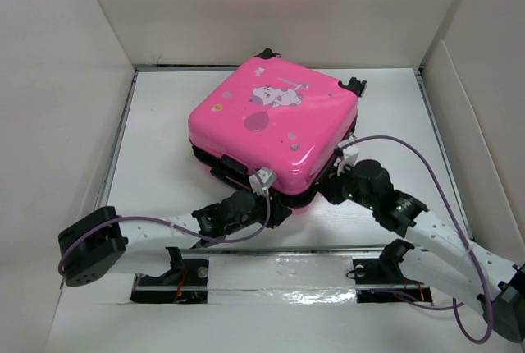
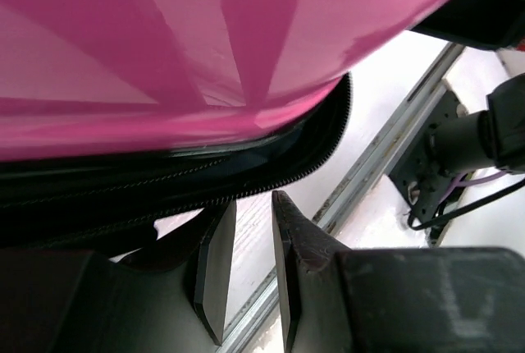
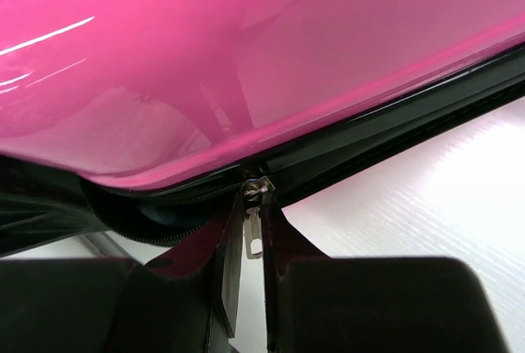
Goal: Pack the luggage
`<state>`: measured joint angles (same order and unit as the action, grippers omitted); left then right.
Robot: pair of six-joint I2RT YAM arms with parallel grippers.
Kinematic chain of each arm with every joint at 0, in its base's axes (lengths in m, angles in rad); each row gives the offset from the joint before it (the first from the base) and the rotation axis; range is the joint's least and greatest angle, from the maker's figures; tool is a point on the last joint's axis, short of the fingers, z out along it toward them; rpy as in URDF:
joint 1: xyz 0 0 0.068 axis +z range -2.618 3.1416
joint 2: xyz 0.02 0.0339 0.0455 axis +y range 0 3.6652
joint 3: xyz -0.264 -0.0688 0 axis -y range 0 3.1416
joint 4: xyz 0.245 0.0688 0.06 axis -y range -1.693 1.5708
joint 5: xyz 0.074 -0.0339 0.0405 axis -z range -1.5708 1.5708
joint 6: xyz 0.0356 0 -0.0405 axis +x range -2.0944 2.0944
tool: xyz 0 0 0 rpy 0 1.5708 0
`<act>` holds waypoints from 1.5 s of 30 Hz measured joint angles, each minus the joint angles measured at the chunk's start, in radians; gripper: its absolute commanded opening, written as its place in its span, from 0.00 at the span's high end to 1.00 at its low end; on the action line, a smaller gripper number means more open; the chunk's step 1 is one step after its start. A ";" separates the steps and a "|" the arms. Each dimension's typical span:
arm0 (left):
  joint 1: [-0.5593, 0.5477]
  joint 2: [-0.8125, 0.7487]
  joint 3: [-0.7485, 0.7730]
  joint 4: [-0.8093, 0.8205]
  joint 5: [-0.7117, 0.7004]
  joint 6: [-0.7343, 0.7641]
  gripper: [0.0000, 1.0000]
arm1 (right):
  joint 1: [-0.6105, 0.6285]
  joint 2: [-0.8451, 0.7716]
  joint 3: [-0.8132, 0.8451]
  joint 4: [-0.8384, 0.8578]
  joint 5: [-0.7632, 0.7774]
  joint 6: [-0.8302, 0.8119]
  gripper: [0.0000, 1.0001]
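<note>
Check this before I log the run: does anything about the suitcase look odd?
On the luggage, the zipper is undone at the near side, leaving a dark gap between the halves. The right gripper pinches the zipper pull there.

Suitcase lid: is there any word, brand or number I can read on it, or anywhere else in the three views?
No text can be read in any view.
Suitcase lid: only a cartoon animal print, with no legible words.
Zipper pull: any marking is too small to read.
</note>
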<state>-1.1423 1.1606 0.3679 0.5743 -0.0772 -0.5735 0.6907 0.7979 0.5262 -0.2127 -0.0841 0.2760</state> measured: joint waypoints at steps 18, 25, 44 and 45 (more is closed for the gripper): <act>0.071 0.195 0.095 0.081 0.024 -0.034 0.81 | 0.402 -0.058 0.032 -0.068 -0.113 0.116 1.00; 0.068 0.211 0.128 0.082 -0.027 -0.064 0.80 | 0.581 0.163 0.010 0.234 0.096 0.204 1.00; 0.587 -0.038 0.496 -0.160 -0.085 -0.178 0.43 | 0.191 -0.242 0.058 -0.089 0.757 0.260 1.00; 0.669 -0.008 0.522 -0.167 -0.056 -0.195 0.43 | 0.109 -0.208 0.066 -0.090 0.742 0.239 1.00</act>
<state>-0.4728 1.1530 0.8898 0.4068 -0.1337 -0.7681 0.8001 0.5903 0.5922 -0.3023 0.6575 0.5152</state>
